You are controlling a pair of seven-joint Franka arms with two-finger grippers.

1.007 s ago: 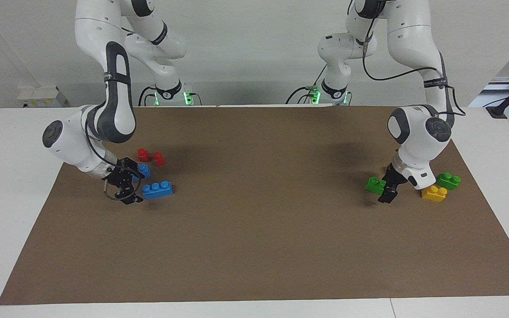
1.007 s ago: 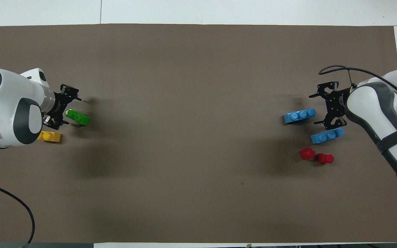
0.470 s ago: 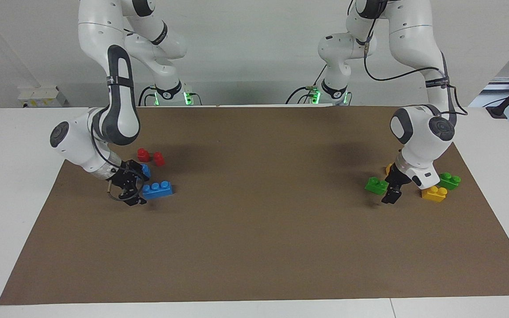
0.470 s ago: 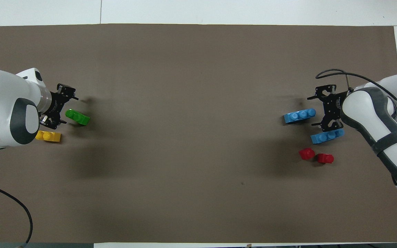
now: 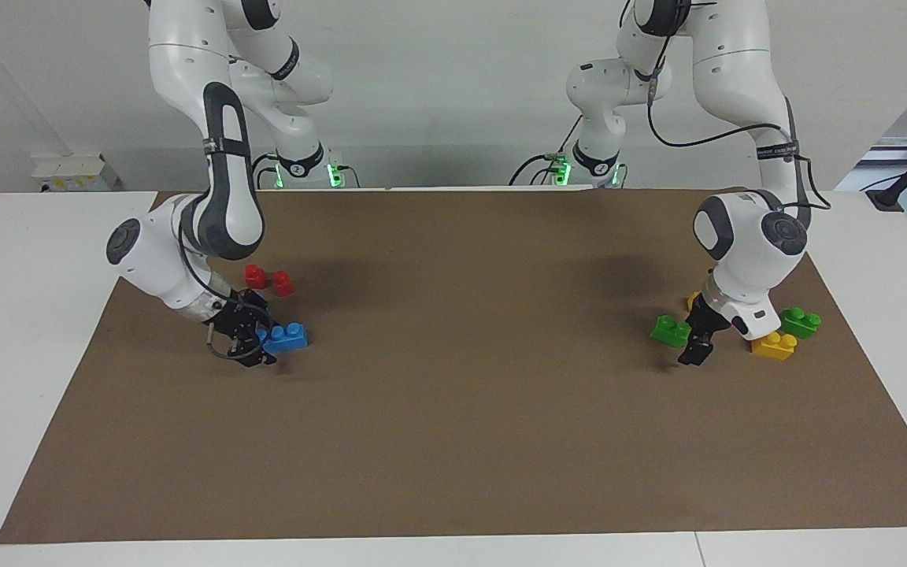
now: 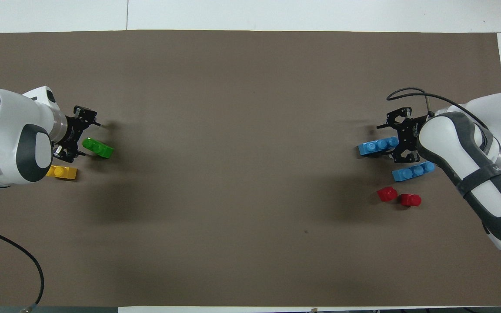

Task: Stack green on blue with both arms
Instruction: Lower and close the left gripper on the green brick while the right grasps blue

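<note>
The brown mat (image 5: 453,441) is covering most of the white table (image 5: 20,331) and carrying all the bricks.

The right arm (image 5: 201,205) is reaching down at its own end of the table. The right gripper (image 5: 253,346) is sitting at the end of the blue brick (image 5: 290,336), its fingers straddling that end; they are not gripping it. A second blue brick (image 6: 412,171) is lying beside it, nearer to the robots, with two red bricks (image 5: 268,279) nearer still.

The left arm (image 5: 749,236) is bent low at its own end. The left gripper (image 5: 696,346) is standing spread, just beside the green brick (image 5: 670,329), which is resting on the mat. A yellow brick (image 5: 774,345) and a darker green brick (image 5: 800,321) are lying close by.
</note>
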